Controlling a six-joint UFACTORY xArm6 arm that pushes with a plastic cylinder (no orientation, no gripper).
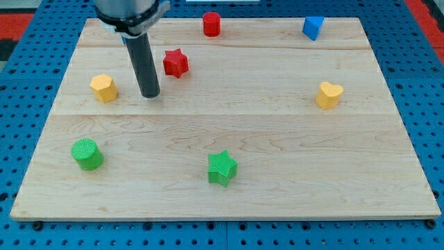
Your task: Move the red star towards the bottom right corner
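Landmark for this entry: the red star (175,62).

Nearest the view's bottom, the green star (223,168) lay well below the red star and a little to its right; the green cylinder (87,154) sat below and far left of it. Level with it or slightly lower, a yellow block (104,88) stood to its left and a yellow heart (329,94) far right.

My tip (150,94) rested just beside the red star, left and slightly below, apart, pushing nothing.

I judged the star light, rigid, prone to spin off a point; best pressed on its upper-left side.

Beyond it: red cylinder (211,24), blue block (313,28) far right.
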